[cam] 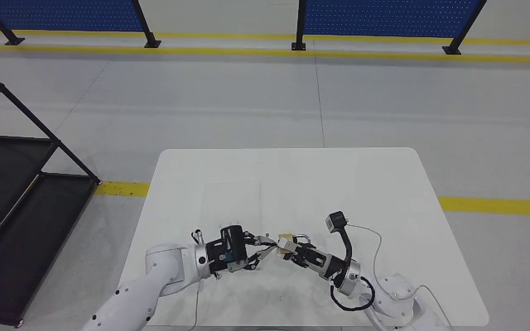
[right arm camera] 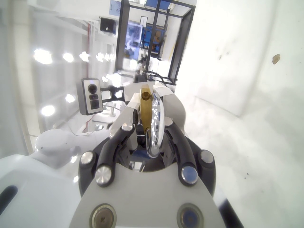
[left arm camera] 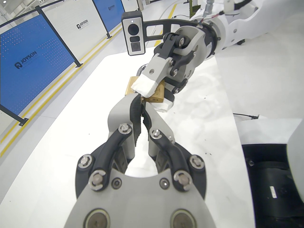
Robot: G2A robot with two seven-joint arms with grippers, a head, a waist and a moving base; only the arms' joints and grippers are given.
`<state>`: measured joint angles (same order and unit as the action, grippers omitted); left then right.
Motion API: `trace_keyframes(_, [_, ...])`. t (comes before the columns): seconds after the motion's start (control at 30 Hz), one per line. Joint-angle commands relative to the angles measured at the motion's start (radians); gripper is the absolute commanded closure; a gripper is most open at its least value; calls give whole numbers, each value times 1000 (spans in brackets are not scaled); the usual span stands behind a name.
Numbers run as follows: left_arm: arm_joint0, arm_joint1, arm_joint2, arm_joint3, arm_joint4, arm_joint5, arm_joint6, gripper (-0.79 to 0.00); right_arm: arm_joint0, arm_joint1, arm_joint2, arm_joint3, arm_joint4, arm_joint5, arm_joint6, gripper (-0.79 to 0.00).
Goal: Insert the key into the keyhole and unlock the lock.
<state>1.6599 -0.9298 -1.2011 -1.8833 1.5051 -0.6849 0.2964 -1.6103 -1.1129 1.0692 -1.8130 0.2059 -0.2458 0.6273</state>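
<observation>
The white table lies under both of my grippers. I use it as a floor only, since the work is held up in the air where the two arms can line up on each other. There is one table and I have two grippers.

My right gripper is clamped on the one brass lock, with its taped fingertips pressing the flat faces. That grip leaves the lock's bottom edge bare and turned toward my left gripper. The single chrome shackle runs back between the right fingers toward the wrist, so it is out of the way.

My left gripper is directly opposite, tip to tip with the right one. Its pads are pinched nearly together on a thin piece of metal that I take to be the one key. Most of the key is hidden between the pads. Holding it this narrowly should keep the blade stiff and pointing straight out from the fingertips.

The left tips sit just at the lock's bottom corner. From the right wrist I can see one round hole in the lock, but not the keyhole, which faces my left gripper. I judge that the key is already in the lock, though I cannot tell for certain.
</observation>
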Motion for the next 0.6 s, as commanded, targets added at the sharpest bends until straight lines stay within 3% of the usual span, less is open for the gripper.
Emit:
trace_keyframes(0.0, [0,0,0,1,3,2,7,0,0,0,0,0,0,0,0,0])
trace_keyframes(0.07, [1,0,0,0,6,9,17,0,0,0,0,0,0,0,0,0])
trace_keyframes(0.1, [2,0,-1,1,7,14,22,-105,0,0,0,0,0,0,0,0])
trace_keyframes(0.13, [5,0,-4,1,8,25,35,-754,0,0,0,0,0,0,0,0])
trace_keyframes(0.17, [9,0,-8,2,10,31,43,-785,0,0,0,0,0,0,0,0])
trace_keyframes(0.57, [137,22,-186,14,-34,76,141,-785,0,0,0,0,0,0,0,0])
